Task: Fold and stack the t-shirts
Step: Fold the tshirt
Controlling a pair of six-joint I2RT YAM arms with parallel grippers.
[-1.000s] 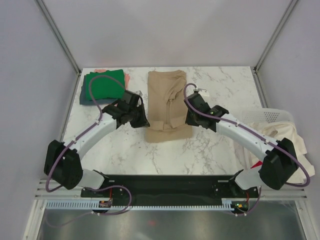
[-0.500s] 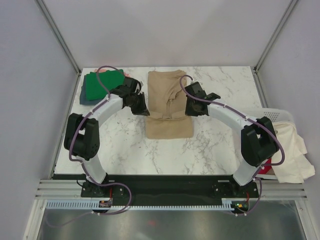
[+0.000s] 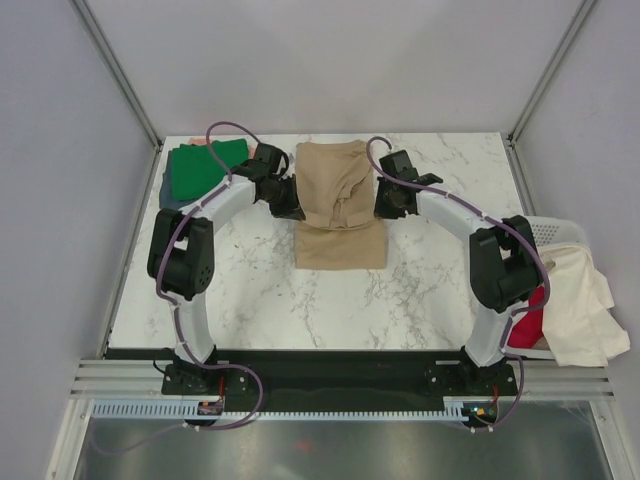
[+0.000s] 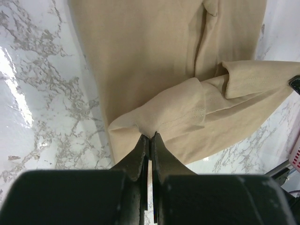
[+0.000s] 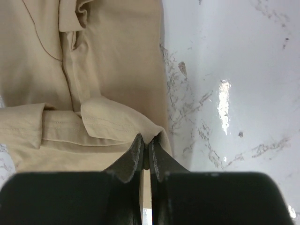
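The tan t-shirt [image 3: 337, 205] lies folded lengthwise on the marble table's middle back. My left gripper [image 3: 293, 207] is shut on its left bottom corner [image 4: 140, 127], lifted and carried over the shirt. My right gripper [image 3: 382, 205] is shut on the right bottom corner [image 5: 150, 131], likewise lifted. The hem hangs doubled between them. A green t-shirt [image 3: 200, 168] tops a folded stack at the back left, over a dark blue-grey one [image 3: 167, 196] and a salmon-pink edge [image 3: 254, 155]. A cream t-shirt [image 3: 580, 300] and a red one [image 3: 527, 322] lie in the basket at right.
The white mesh basket [image 3: 548, 232] stands at the table's right edge [image 3: 520, 190]. Bare marble [image 3: 330, 310] lies in front of the tan shirt. Grey enclosure walls and metal posts ring the table.
Both grippers have carried the tan shirt's bottom hem away from the near side toward the back, folding the lower part over the upper. Both arms have stretched further out.
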